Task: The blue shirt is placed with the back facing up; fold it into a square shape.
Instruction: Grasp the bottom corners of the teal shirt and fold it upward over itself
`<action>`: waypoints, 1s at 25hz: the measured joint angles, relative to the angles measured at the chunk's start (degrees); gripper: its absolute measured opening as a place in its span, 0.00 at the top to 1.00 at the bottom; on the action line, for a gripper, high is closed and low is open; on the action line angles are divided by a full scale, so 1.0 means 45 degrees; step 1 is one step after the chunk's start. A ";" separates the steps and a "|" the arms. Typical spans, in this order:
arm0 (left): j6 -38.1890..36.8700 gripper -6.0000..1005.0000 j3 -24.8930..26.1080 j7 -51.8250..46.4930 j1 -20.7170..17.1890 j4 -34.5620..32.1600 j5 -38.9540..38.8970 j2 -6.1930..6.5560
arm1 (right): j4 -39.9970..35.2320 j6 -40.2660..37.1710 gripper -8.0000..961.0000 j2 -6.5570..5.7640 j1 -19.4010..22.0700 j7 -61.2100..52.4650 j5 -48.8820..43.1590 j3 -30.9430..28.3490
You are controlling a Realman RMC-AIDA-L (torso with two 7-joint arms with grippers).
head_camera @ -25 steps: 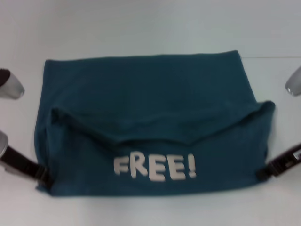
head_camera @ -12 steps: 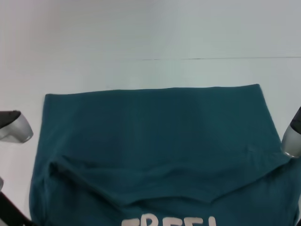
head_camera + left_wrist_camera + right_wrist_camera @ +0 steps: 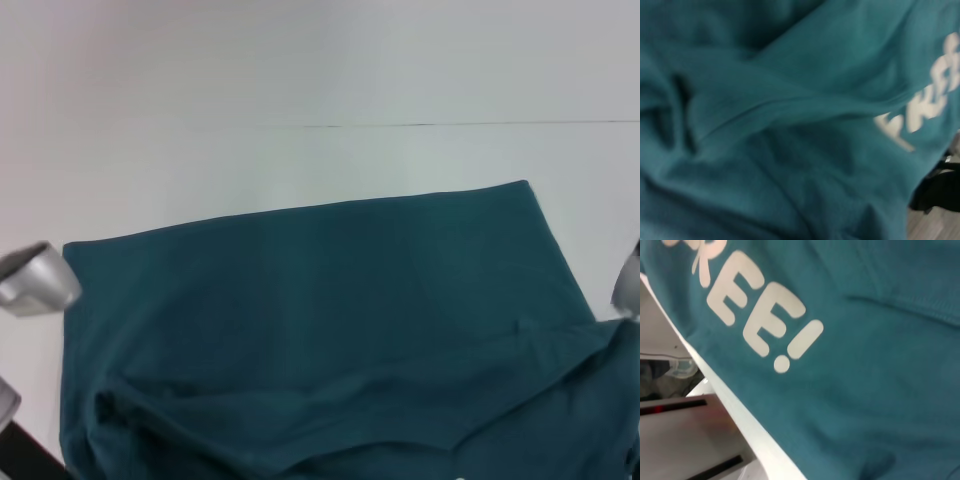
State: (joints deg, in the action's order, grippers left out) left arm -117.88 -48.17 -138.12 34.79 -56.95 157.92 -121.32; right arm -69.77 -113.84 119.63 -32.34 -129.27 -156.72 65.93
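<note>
Left gripper (image 3: 35,280) and right gripper (image 3: 628,283) flanking the blue shirt (image 3: 320,320), finger state cannot be told, shirt spread between them on white table (image 3: 300,80)

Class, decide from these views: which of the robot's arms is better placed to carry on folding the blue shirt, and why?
Neither clearly. In the head view, the left arm sits at the blue shirt's left edge and the right arm at its right edge, roughly level. Both wrist views are filled with cloth, so a two-armed fold looks likeliest.
</note>
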 joint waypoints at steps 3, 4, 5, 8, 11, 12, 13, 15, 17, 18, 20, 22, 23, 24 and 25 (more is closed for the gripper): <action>-0.0119 0.94 0.0615 0.0020 0.0172 -0.0226 -0.0444 0.0317 | -0.0736 -0.0092 0.92 -0.0255 0.0126 0.0081 0.0755 -0.0108; -0.0124 0.94 0.1045 0.0035 0.0265 -0.0327 -0.0632 0.0503 | -0.0888 -0.0093 0.92 -0.0440 0.0176 0.0097 0.1144 -0.0138; -0.0128 0.94 0.1491 0.0054 0.0367 -0.0362 -0.0816 0.0681 | -0.0905 -0.0090 0.92 -0.0636 0.0190 0.0093 0.1638 -0.0215; -0.0114 0.94 0.2610 0.0161 0.0641 -0.0590 -0.1213 0.1074 | -0.0973 -0.0064 0.92 -0.1135 0.0161 0.0036 0.2848 -0.0833; -0.0068 0.94 0.2900 0.0178 0.0746 -0.1153 -0.1592 0.1151 | -0.1219 -0.0043 0.92 -0.1386 -0.0020 0.0001 0.3533 -0.1967; -0.0018 0.94 0.2951 0.0167 0.0774 -0.1368 -0.1784 0.1166 | -0.1293 -0.0027 0.92 -0.1424 -0.0114 -0.0013 0.3628 -0.2358; 0.0076 0.94 0.2993 0.0140 0.0816 -0.1561 -0.1986 0.1190 | -0.1327 -0.0005 0.92 -0.1441 -0.0261 -0.0024 0.3654 -0.2777; 0.0358 0.94 0.3164 0.0096 0.0912 -0.1654 -0.2278 0.1256 | -0.1338 0.0024 0.92 -0.1452 -0.0596 -0.0046 0.3661 -0.3538; 0.0795 0.94 0.3504 0.0077 0.1033 -0.1656 -0.2520 0.1317 | -0.1295 0.0138 0.92 -0.1457 -0.0897 -0.0160 0.3627 -0.4250; 0.0966 0.94 0.3631 0.0073 0.1065 -0.1655 -0.2592 0.1338 | -0.1244 0.0319 0.92 -0.1461 -0.1037 -0.0293 0.3610 -0.4607; 0.1720 0.94 0.3934 0.0070 0.1101 -0.1635 -0.2825 0.1385 | -0.1030 0.1001 0.92 -0.1477 -0.1251 -0.0667 0.3564 -0.5064; 0.2456 0.94 0.4084 0.0068 0.1101 -0.1631 -0.2987 0.1410 | -0.0619 0.2194 0.92 -0.1526 -0.1390 -0.1109 0.3516 -0.5148; 0.2873 0.94 0.4100 0.0068 0.1102 -0.1631 -0.3037 0.1412 | -0.0437 0.2646 0.92 -0.1532 -0.1432 -0.1247 0.3501 -0.5116; 0.3233 0.94 0.4085 0.0070 0.1100 -0.1625 -0.3069 0.1410 | -0.0178 0.3065 0.92 -0.1531 -0.1496 -0.1300 0.3489 -0.5040; 0.3763 0.94 0.4054 0.0078 0.1088 -0.1570 -0.3069 0.1392 | 0.0066 0.3394 0.92 -0.1518 -0.1562 -0.1317 0.3476 -0.4978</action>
State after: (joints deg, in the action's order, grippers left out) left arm -100.95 -29.93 -137.76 39.69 -64.01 144.12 -115.05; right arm -69.48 -98.56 112.80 -39.37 -135.19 -141.08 43.53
